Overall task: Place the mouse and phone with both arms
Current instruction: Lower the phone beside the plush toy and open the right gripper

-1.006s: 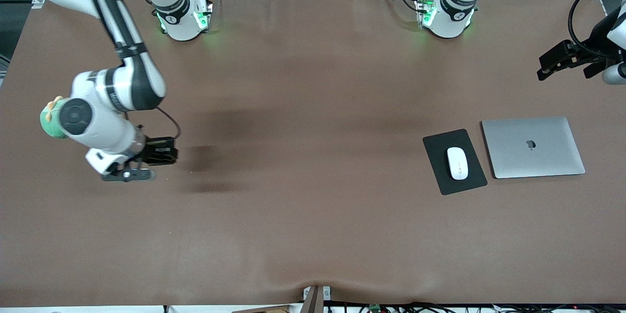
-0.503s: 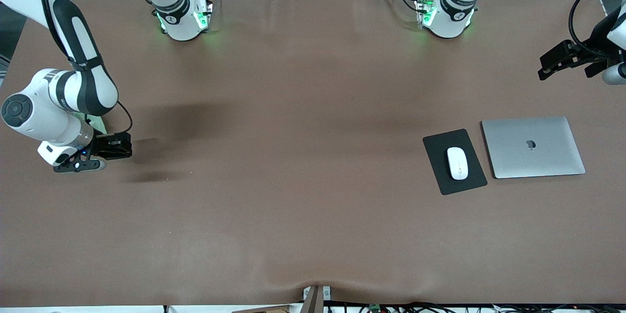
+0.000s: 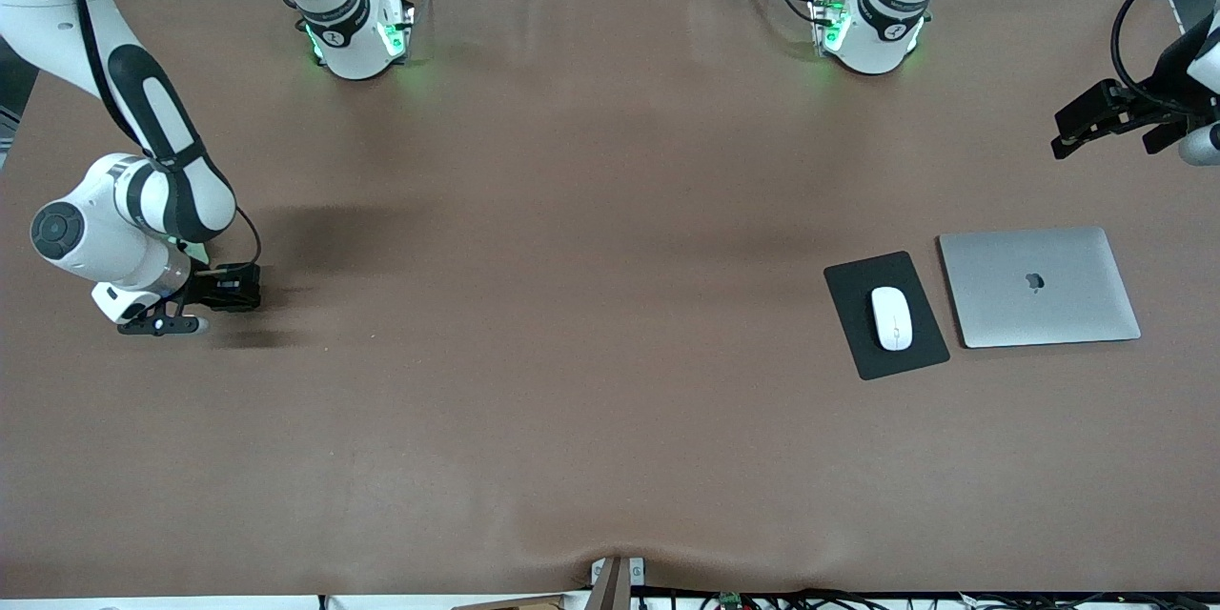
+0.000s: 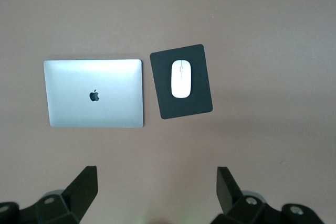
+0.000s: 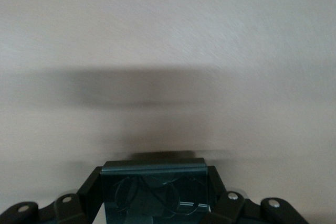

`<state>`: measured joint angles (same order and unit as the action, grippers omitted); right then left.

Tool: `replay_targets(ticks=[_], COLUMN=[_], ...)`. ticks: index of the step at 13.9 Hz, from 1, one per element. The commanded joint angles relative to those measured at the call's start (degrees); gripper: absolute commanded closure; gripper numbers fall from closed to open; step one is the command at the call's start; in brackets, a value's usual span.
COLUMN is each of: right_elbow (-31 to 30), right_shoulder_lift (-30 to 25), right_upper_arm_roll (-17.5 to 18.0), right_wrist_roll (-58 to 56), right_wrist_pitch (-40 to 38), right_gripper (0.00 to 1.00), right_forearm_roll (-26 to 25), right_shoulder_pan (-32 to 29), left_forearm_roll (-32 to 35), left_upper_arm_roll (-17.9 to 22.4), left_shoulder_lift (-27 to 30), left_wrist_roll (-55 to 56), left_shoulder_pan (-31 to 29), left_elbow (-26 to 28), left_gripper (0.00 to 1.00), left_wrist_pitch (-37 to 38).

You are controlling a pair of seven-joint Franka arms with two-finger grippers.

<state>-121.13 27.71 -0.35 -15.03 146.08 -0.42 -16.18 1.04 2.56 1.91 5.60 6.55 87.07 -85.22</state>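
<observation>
White mouse (image 3: pixel 892 317) sits on the black mouse pad (image 3: pixel 886 315), just beside the closed silver laptop (image 3: pixel 1039 287), toward the left arm's end of the brown table (image 3: pixel 572 353). I read the left gripper (image 4: pixel 152 192) hanging high over that end of the table, fingers spread wide and holding nothing. My right gripper (image 3: pixel 229 289) is low over the right arm's end, clenched on the phone (image 5: pixel 156 187), a glossy dark slab between its fingers.
</observation>
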Motion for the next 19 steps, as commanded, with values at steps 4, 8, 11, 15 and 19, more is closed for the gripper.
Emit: replay_targets(ticks=[4,8,11,15,19], right_elbow=[0.10,2.37,6.16,11.60,25.11], right_shoulder_lift=[0.94,-4.05,-11.42,-17.24,-19.89], right_upper_arm_roll=[1.31,1.40,1.66,2.10,1.93], right_wrist_roll=[2.99,2.90,2.90,4.04,7.63], right_wrist_pitch=[-0.09,-7.26,-16.24,-25.64,-46.45], right_gripper=[0.00,0.00,0.00,0.00,0.00], right_forearm_roll=[-0.20,-0.29,-0.90,0.67,7.18], right_shoulder_pan=[-2.02,-0.09,6.48,11.95,13.01], left_forearm_roll=[1.16,1.16,1.07,0.72,1.07], left_upper_arm_roll=[0.16,0.16,0.25,0.25,0.34], left_shoulder_lift=[0.55,0.55,0.38,-0.15,-1.20], left_wrist_roll=[0.29,0.02,-0.51,0.11,0.02], left_shoulder_pan=[0.21,0.21,0.21,0.13,0.21], left_elbow=[0.30,0.03,-0.05,-0.32,-2.25], left_gripper=[0.00,0.00,0.00,0.00,0.00], left_wrist_pitch=[-0.56,-0.65,-0.56,-0.56,-0.56])
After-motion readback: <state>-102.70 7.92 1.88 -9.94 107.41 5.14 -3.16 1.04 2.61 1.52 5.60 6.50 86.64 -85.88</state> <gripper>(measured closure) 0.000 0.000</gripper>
